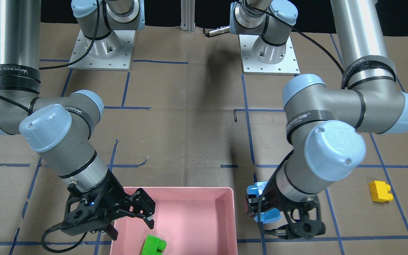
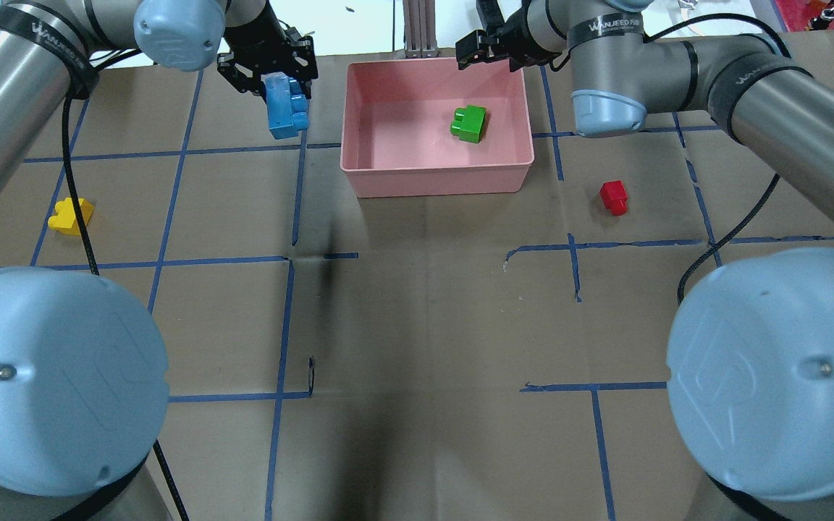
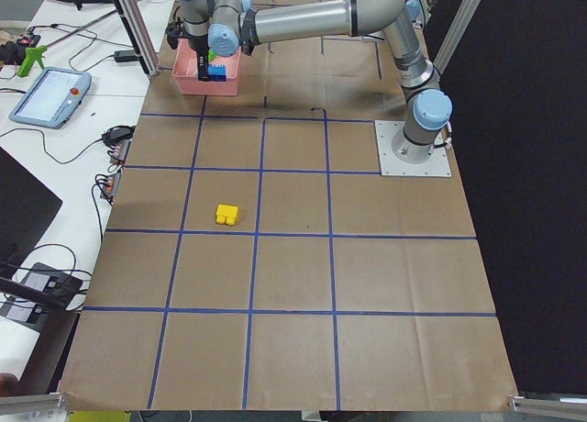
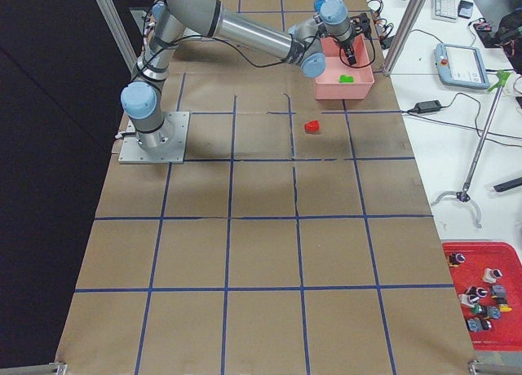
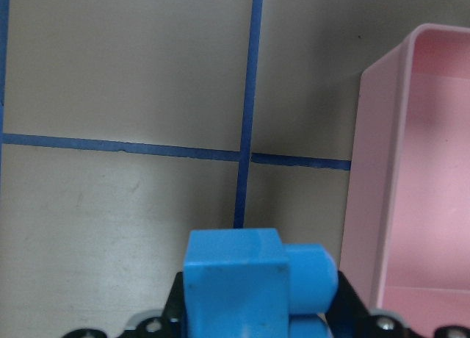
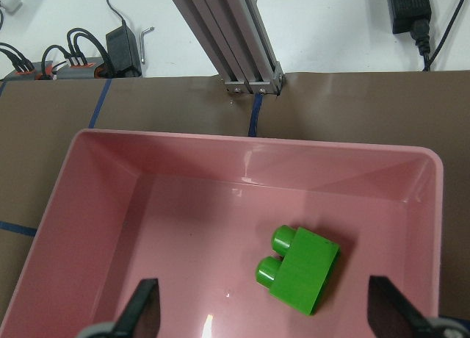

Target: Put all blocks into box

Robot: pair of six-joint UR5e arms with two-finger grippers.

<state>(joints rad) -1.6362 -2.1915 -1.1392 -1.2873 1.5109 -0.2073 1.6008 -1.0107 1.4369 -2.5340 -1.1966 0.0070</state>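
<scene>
Between the fingers of the left gripper (image 2: 281,85), the blue brick (image 5: 242,279) is clamped. The left wrist view shows its studs pointing sideways toward the box (image 5: 382,169). The brick hangs outside the box, just beside the wall on the robot's left. Brown table (image 2: 417,325) and blue tape lines (image 5: 250,73) lie below it. The brick does not touch the table.

The right gripper (image 2: 491,56) has its fingers (image 6: 143,308) spread wide apart, and nothing is between them. It hangs over the far edge of the box, on the robot's right half of it. The right wrist view looks down into the box past both fingertips.

The box is pink and shallow with sloped walls, and it stands at the far middle of the table. It holds one item, the green brick (image 2: 468,123). This brick lies on the box floor toward the robot's right, apart from the walls, with its two studs pointing sideways.

Two bricks lie on the table outside the box:
- The red brick (image 2: 614,197) lies near the box's near right corner, apart from it.
- The yellow brick (image 2: 72,215) lies well apart from the box, on the robot's left side.
</scene>
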